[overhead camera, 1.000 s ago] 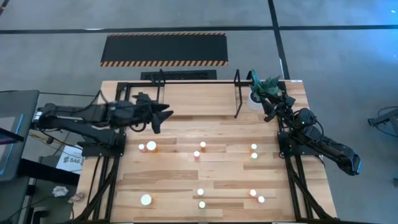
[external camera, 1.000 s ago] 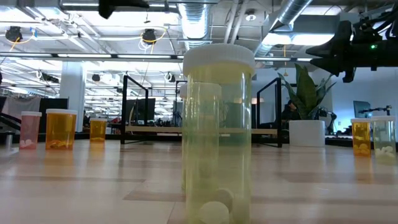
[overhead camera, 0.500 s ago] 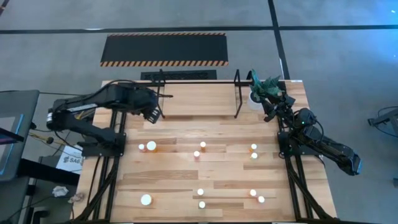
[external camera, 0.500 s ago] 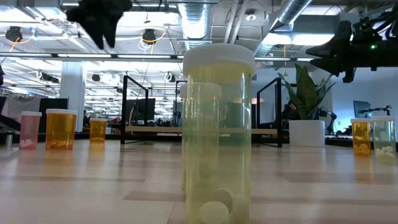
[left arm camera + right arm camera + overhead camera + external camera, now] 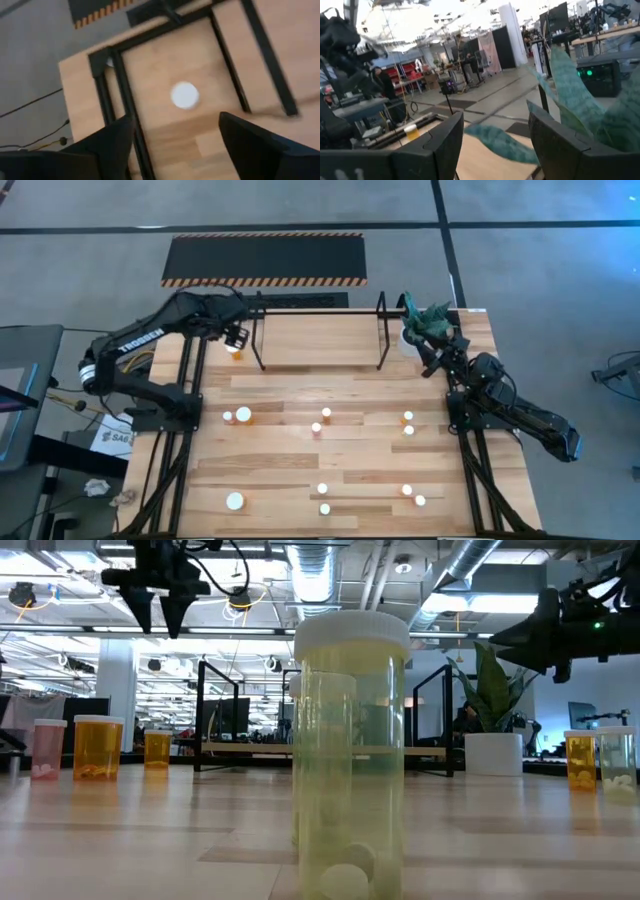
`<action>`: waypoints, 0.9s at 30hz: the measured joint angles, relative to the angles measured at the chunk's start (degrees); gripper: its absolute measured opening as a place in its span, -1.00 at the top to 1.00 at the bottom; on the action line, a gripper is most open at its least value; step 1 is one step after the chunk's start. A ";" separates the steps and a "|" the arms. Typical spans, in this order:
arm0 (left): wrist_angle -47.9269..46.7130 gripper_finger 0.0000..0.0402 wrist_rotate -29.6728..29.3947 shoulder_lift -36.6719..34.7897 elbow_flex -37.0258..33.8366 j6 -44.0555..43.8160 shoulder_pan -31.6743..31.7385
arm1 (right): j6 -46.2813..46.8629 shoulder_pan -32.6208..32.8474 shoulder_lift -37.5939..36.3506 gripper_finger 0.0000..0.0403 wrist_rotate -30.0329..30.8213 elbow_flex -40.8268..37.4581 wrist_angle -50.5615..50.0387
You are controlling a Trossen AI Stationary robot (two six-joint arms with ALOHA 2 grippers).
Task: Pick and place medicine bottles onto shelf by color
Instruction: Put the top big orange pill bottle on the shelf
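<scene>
Left claw is hanging spread wide over the shelf's left end, where its wrist view is showing a white-capped bottle standing below; right claw, likewise wide, is waiting beside the plant.

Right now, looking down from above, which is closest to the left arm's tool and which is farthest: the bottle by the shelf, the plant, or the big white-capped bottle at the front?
Measured from the left tool in the high view:
1. The orange bottle, right beside the tool at the left end of the shelf.
2. The big white-capped bottle, at the table's front left.
3. The plant, at the far right corner.
</scene>
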 joint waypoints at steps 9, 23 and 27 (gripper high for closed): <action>17.12 -0.55 14.35 -1.88 -12.15 9.64 16.10 | 0.00 -0.01 0.00 -0.24 -0.02 0.00 -4.84; 27.33 -0.50 22.80 2.62 -24.20 5.48 17.81 | 0.00 -0.01 0.02 -0.24 -0.03 0.00 -5.34; 29.47 -0.50 22.73 4.15 -26.89 2.74 17.28 | 0.00 0.00 0.02 -0.24 -0.03 0.00 -5.41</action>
